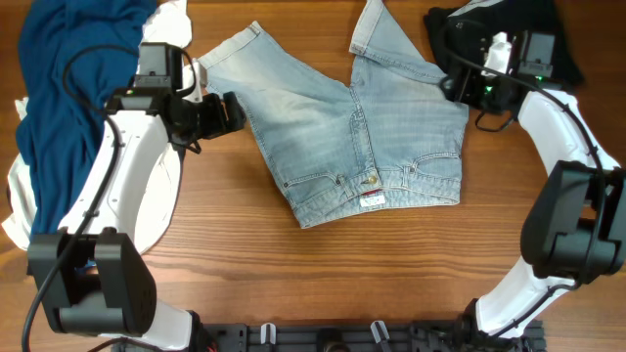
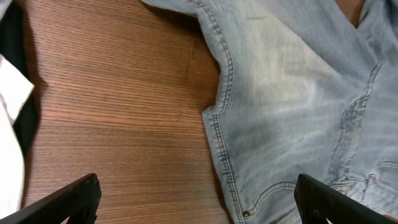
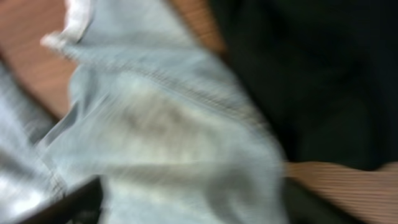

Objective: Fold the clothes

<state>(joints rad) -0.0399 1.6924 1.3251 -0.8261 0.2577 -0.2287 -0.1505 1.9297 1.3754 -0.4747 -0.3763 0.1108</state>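
Note:
Pale-blue denim shorts [image 1: 352,137] lie spread flat in the middle of the table, waistband toward the front, one leg reaching to the back left and one to the back. My left gripper [image 1: 230,112] is open and empty, well above the bare wood just left of the shorts' left side seam [image 2: 217,143]; its fingers [image 2: 199,205] straddle that seam. My right gripper [image 1: 455,86] is at the shorts' right edge. The right wrist view is blurred: its fingers [image 3: 186,208] are spread apart over the denim [image 3: 168,124].
A dark-blue garment [image 1: 68,88] and a white one [image 1: 20,196] lie heaped at the left, partly under my left arm. A black garment [image 1: 548,39] lies at the back right, also in the right wrist view [image 3: 311,74]. The table [image 1: 245,264] is wood.

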